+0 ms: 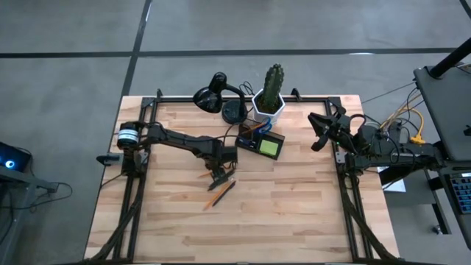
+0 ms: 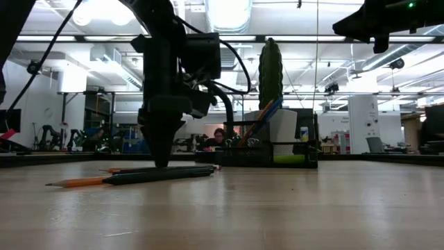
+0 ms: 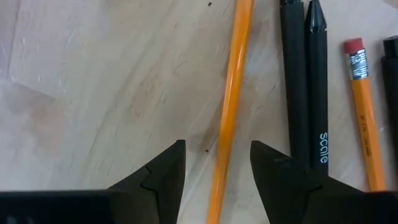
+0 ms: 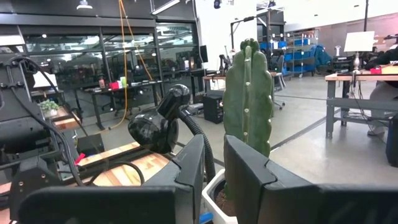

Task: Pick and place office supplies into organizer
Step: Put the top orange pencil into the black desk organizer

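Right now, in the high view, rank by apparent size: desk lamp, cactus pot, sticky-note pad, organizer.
1. Desk lamp, widest spread.
2. Organizer.
3. Cactus pot, close to the organizer; unsure between them.
4. Sticky-note pad, smallest, inside the organizer.

1. The right gripper (image 4: 214, 171) fills the near foreground, its two dark fingers (image 4: 189, 168) standing slightly apart with nothing between them.
2. Just beyond them rises a tall green cactus (image 4: 247, 93) in a white pot (image 4: 214, 196).
3. Beside the cactus a black desk lamp (image 4: 158, 124) bends over the wooden table (image 4: 134, 168).
4. Workbenches and shelves fill the room behind.
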`<state>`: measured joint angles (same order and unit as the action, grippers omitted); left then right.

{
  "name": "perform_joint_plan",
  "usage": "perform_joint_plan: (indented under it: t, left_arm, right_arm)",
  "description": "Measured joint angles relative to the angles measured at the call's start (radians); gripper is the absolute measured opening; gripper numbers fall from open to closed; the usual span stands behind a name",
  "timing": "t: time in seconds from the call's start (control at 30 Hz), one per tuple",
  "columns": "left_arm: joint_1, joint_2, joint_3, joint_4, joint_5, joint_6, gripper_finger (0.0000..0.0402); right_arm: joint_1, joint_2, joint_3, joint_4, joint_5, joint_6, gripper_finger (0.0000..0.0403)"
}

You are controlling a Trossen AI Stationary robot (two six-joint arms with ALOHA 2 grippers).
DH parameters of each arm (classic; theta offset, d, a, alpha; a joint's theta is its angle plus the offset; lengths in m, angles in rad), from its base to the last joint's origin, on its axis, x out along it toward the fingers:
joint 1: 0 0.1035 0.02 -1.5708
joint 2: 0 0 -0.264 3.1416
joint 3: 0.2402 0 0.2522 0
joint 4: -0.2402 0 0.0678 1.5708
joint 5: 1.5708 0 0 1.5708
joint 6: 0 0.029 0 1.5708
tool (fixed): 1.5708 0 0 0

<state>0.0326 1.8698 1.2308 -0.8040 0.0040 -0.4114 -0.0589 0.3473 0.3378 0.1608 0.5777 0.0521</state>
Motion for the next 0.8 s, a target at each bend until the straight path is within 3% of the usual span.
perform_joint_plan:
  t: [0.67, 0.8]
  left_arm:
    - [0.000, -0.003, -0.047, 0.045, 0.011, 0.008, 0.0163]
    - [0.000, -0.003, -0.048, 0.044, 0.009, 0.008, 0.0140]
  right_arm:
    - [0.000, 0.000, 0.000, 0.000, 0.000, 0.000, 0.0053]
    - [0.000, 0.000, 0.000, 0.000, 0.000, 0.000, 0.0053]
